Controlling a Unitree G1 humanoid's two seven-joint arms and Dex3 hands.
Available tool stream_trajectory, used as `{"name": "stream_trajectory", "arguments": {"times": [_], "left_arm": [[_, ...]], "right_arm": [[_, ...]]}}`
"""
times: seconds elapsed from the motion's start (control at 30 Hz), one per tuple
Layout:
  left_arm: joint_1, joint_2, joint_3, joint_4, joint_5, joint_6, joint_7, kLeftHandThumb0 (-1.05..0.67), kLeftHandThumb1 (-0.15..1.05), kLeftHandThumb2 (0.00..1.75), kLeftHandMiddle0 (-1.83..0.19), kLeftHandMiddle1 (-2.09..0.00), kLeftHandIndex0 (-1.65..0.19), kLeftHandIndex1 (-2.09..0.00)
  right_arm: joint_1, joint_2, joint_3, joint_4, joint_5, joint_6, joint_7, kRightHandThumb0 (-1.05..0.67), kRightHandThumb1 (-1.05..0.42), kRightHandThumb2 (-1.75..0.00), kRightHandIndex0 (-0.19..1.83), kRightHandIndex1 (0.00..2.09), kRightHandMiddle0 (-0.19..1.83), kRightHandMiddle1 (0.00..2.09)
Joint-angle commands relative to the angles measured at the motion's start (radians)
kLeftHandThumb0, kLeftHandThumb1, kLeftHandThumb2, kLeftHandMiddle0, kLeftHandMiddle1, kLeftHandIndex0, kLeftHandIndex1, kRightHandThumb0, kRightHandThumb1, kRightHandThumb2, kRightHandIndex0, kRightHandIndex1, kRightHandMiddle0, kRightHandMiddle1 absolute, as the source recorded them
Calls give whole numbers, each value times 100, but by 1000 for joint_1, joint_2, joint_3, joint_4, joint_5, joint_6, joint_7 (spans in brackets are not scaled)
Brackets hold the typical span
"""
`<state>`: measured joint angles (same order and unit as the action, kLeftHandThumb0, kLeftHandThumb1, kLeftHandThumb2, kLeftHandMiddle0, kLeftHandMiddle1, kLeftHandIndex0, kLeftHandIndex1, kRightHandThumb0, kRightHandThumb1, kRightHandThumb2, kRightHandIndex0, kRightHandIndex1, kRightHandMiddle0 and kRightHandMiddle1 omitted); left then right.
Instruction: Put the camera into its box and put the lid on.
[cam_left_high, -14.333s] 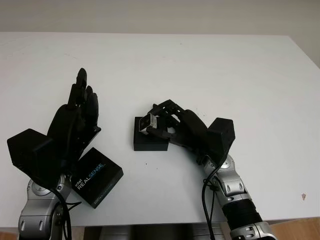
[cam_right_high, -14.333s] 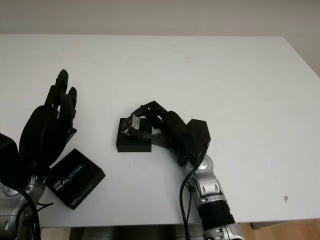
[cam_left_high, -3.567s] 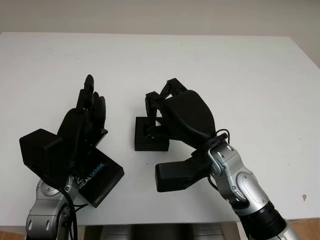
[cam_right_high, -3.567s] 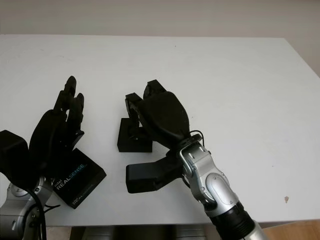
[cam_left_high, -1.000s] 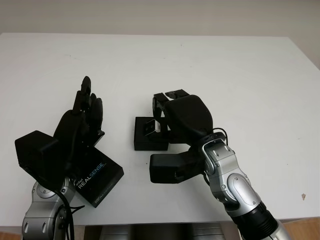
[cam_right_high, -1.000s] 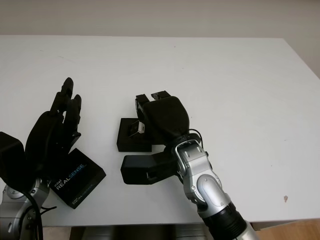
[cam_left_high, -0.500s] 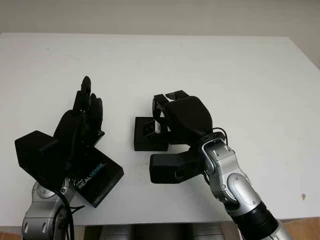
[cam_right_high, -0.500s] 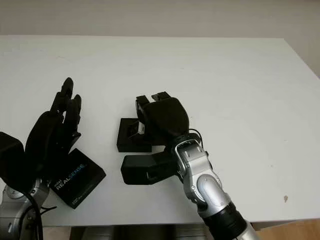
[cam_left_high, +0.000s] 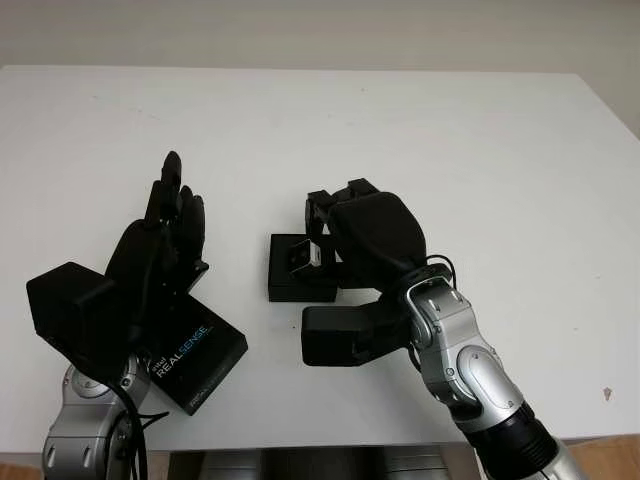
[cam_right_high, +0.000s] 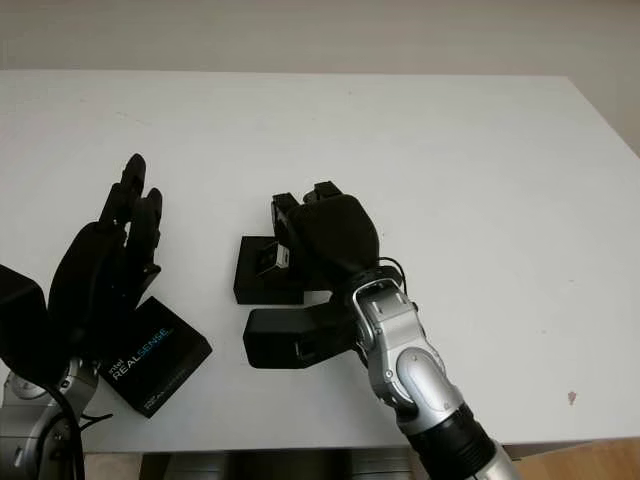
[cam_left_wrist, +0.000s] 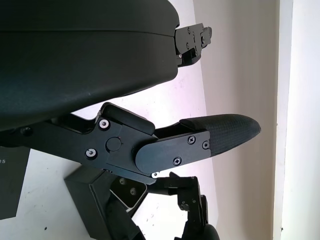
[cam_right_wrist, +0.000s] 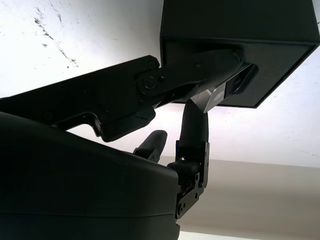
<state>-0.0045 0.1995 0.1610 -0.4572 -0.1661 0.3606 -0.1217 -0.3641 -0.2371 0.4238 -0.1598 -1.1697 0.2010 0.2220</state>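
Note:
A small black box (cam_left_high: 287, 287) sits open at the table's middle. The silver camera (cam_left_high: 303, 260) lies tilted in it, at its right side. My right hand (cam_left_high: 318, 245) arches over the box from the near right, thumb and a finger pinched on the camera (cam_right_wrist: 220, 93). The black lid (cam_left_high: 199, 353) printed REALSENSE lies flat at the near left. My left hand (cam_left_high: 166, 228) hangs open above the lid's far left corner, fingers pointing away from me and holding nothing.
The white table (cam_left_high: 480, 150) stretches bare behind and to the right of the box. Its front edge runs close under both forearms. The right hand's black wrist housing (cam_left_high: 345, 335) hangs just in front of the box.
Since 14 s ago the right hand has turned over above the box and brought the camera down into it. Over the last second it barely shifted. The left hand stayed.

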Motion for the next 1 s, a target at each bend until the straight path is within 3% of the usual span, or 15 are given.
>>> {"name": "stream_trajectory", "arguments": {"times": [0.0, 0.4, 0.7, 0.97], "left_arm": [[10, 0, 1, -22, -4, -1, -1, -78, 105, 66, 19, -5, 19, -2], [14, -3, 1, -30, -5, 8, 6, -78, 105, 65, 19, -5, 19, -3], [12, -4, -3, -28, 0, 8, 10, -78, 105, 65, 19, -5, 19, -4], [7, 0, -1, -28, -1, 12, 7, -78, 105, 65, 19, -5, 19, -2]], "right_arm": [[-3, -8, 0, 18, 17, -11, -7, -57, -96, -5, 13, 94, 33, 169], [-23, -25, 6, 91, 84, -27, -4, -49, -99, -6, 11, 111, 41, 146], [-39, -38, -4, 196, 192, -112, -105, -43, -99, -5, 12, 120, 41, 154], [-41, -34, -40, 229, 326, -191, -171, -38, -98, -5, 17, 119, 44, 149]]}}
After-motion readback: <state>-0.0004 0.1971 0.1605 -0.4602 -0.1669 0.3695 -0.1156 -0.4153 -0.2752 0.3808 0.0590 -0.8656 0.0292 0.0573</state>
